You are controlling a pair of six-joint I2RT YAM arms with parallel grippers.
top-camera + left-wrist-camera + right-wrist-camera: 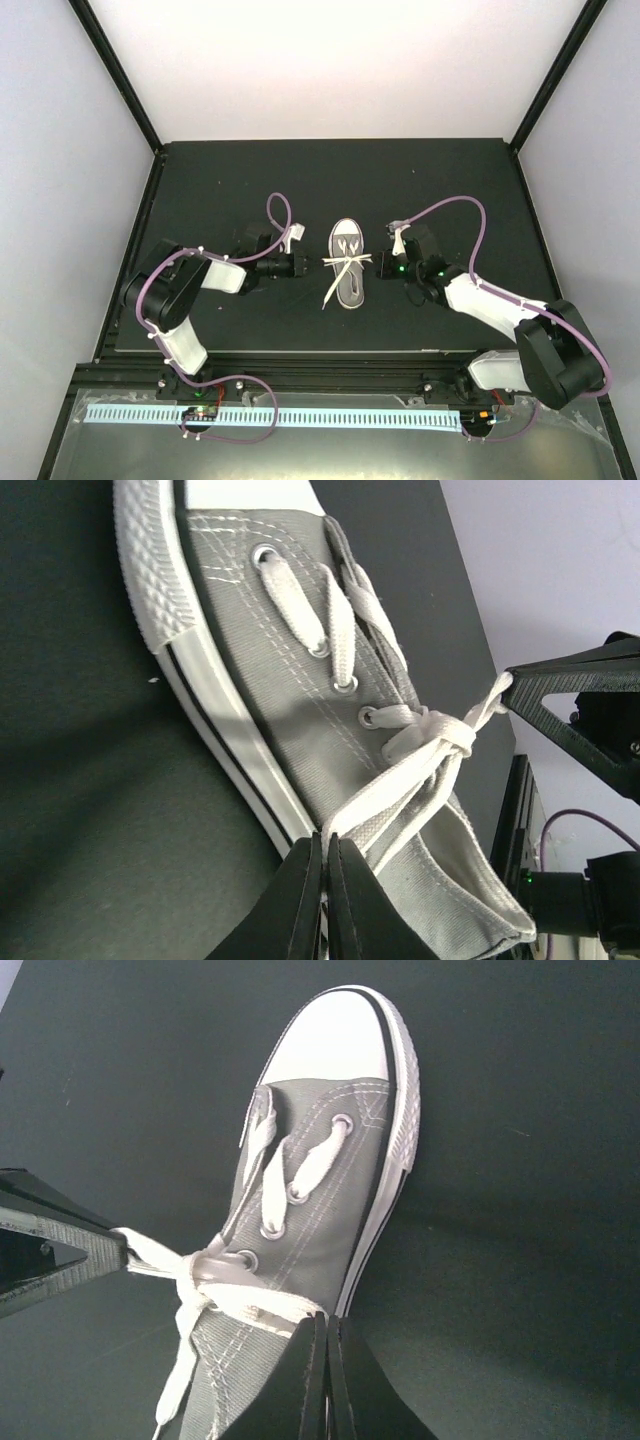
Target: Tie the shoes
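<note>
The grey shoe (347,265) with white toe cap lies in the middle of the black mat, toe pointing away from the arms. Its white laces cross in a knot (455,738) over the tongue. My left gripper (327,838) is shut on a lace loop (385,800) at the shoe's left side. My right gripper (327,1320) is shut on the opposite lace loop (255,1305) at the shoe's right side. Both loops run taut to the knot (190,1270). In the top view the left gripper (308,264) and right gripper (382,265) flank the shoe. A loose lace end (330,295) trails toward the near left.
The black mat (220,190) covers the table between white walls. Its near edge (300,350) runs just ahead of the arm bases. A white perforated strip (320,415) lies along the front rail. Purple cables (455,205) arc over both arms.
</note>
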